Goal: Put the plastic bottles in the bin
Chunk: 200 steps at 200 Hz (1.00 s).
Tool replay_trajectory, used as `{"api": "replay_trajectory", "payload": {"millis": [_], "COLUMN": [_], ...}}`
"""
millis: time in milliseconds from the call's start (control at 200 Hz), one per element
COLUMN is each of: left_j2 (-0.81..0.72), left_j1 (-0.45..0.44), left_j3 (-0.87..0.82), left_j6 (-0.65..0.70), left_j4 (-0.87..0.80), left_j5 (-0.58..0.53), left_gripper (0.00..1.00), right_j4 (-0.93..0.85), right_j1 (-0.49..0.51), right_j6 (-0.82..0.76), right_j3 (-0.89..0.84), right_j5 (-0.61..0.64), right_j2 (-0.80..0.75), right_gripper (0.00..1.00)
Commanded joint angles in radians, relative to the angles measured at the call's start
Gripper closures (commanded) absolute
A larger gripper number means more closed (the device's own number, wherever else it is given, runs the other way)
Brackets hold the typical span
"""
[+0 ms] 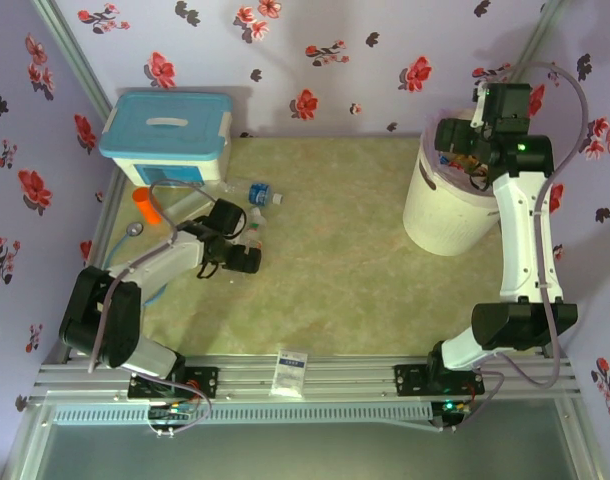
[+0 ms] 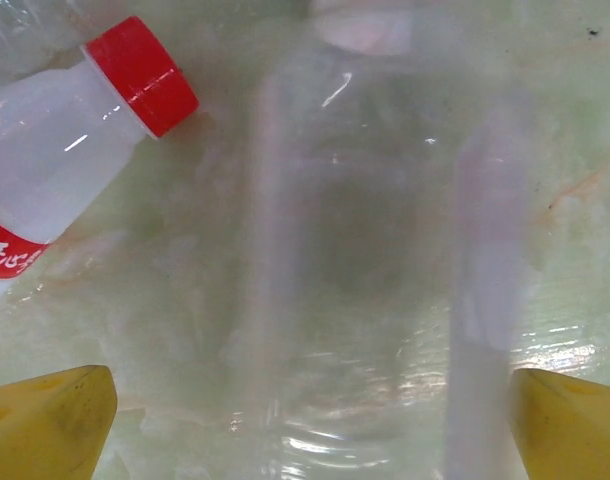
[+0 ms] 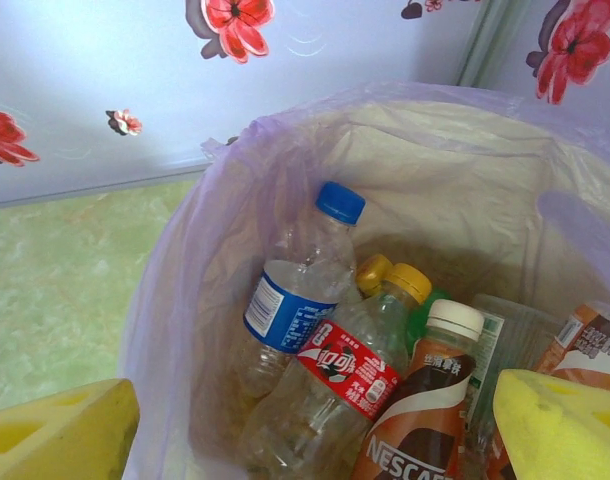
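1. Bin (image 1: pixel 440 225): stands at the far right of the table (image 1: pixel 345 280), close to the wall. It is judged to sit there so that the right arm can drop into it with little travel. A pale liner (image 3: pixel 175 300) folds over its rim.
2. Contents of the bin: a blue-capped bottle (image 3: pixel 300 290), a red-labelled bottle (image 3: pixel 340 375) and a brown Nescafe bottle (image 3: pixel 415 430) lean together, with more beneath them.
3. Right gripper (image 3: pixel 305 430): hangs above the bin's mouth with its yellow pads (image 3: pixel 55 435) spread wide and nothing between them. The pose suits a release over the opening.
4. Bottles not yet binned: a blue-labelled bottle (image 1: pixel 257 192) and others lie at the far left beside the blue-lidded box (image 1: pixel 167 135). An orange cylinder (image 1: pixel 143 203) nearby is no part of the task.
5. Left gripper (image 2: pixel 310 425): sits low over this cluster with its jaws at full spread. It straddles a clear bottle (image 2: pixel 375 250) lying lengthwise between the fingertips (image 2: pixel 45 420). No grip is made, and the blur hides whether either pad touches the bottle's side.
6. Red-capped bottle (image 2: pixel 75 150): lies just beside the straddled one, outside the jaws.
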Motion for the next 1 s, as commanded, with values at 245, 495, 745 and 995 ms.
{"api": "replay_trajectory", "payload": {"millis": [245,495,745,995], "left_j2": [0.092,0.071,0.029,-0.093], "left_j1": [-0.036,-0.051,-0.06,-0.078], "left_j3": [0.031,0.035,0.042,0.023], "left_j6": [-0.053,-0.057,-0.061,-0.054], "left_j4": [0.045,0.029,0.0,0.036], "left_j5": [-0.009,-0.009,-0.009,0.029], "left_gripper": [0.06,0.25,0.37,0.44], "right_j4": [0.013,0.013,0.035,0.109], "right_j1": [0.023,0.036,0.045,0.171], "right_j6": [0.042,0.065,0.114,0.202], "right_j3": [-0.045,-0.057,-0.083,-0.185], "right_j5": [-0.065,-0.122,-0.226,-0.328], "right_j2": [-0.095,-0.137,-0.175,-0.253], "right_gripper": [0.08,0.08,0.08,0.08]}}
